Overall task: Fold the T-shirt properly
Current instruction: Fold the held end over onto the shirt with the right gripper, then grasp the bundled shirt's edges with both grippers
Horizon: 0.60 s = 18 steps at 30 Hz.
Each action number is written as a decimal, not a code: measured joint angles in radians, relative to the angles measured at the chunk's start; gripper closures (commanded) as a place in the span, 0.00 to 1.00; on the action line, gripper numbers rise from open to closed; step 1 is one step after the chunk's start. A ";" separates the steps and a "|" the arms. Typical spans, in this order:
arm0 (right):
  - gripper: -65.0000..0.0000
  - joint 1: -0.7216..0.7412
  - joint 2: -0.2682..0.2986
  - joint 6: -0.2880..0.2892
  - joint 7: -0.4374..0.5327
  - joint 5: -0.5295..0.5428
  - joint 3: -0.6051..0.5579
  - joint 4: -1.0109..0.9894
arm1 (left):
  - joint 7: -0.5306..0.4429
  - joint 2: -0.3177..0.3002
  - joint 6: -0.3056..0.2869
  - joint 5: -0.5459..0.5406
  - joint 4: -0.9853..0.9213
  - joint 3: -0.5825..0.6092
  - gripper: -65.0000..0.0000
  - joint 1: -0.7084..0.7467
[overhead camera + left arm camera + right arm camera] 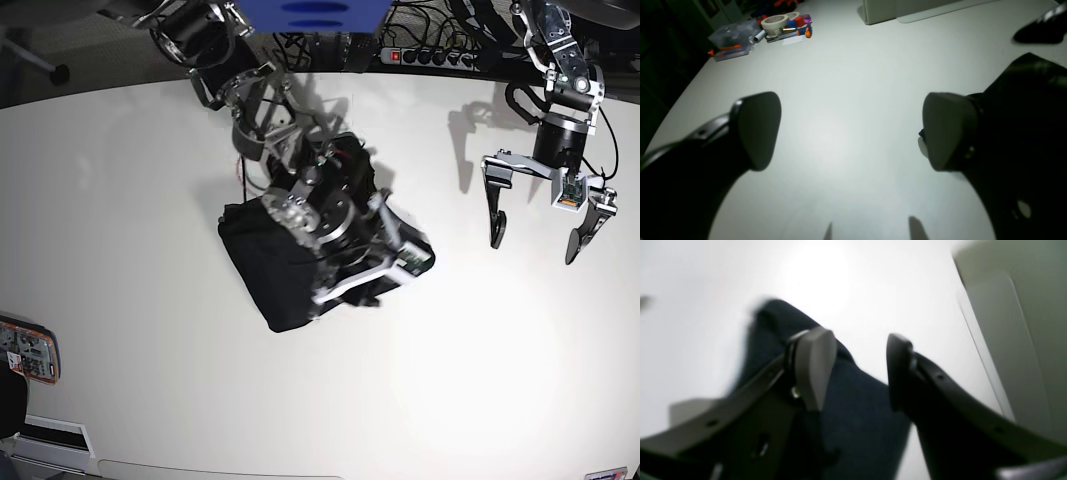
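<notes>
The T-shirt lies as a compact black bundle on the white table, left of centre in the base view. My right gripper hovers over the bundle's right edge. In the blurred right wrist view its fingers stand apart with dark cloth below them and nothing pinched, so my right gripper is open. My left gripper hangs open above bare table at the far right, well away from the shirt. The left wrist view shows my left gripper spread wide over the white table.
Tape rolls, tools and a clear plastic box sit at the table's far left corner in the left wrist view. A pale box stands beyond. A power strip lies at the back edge. A small device rests at the left edge.
</notes>
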 measured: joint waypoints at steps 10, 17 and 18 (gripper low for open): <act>0.58 0.109 -0.002 0.006 -0.016 0.003 0.264 -0.015 | 0.231 0.106 0.000 0.002 0.009 0.290 0.00 0.033; 0.58 0.162 -0.010 -0.002 -0.027 0.190 0.382 -0.117 | 0.327 0.103 0.008 0.004 0.012 0.460 0.00 0.048; 0.58 0.157 -0.009 -0.002 -0.046 0.229 0.398 -0.153 | 0.336 0.100 0.006 0.007 0.009 0.484 0.00 0.049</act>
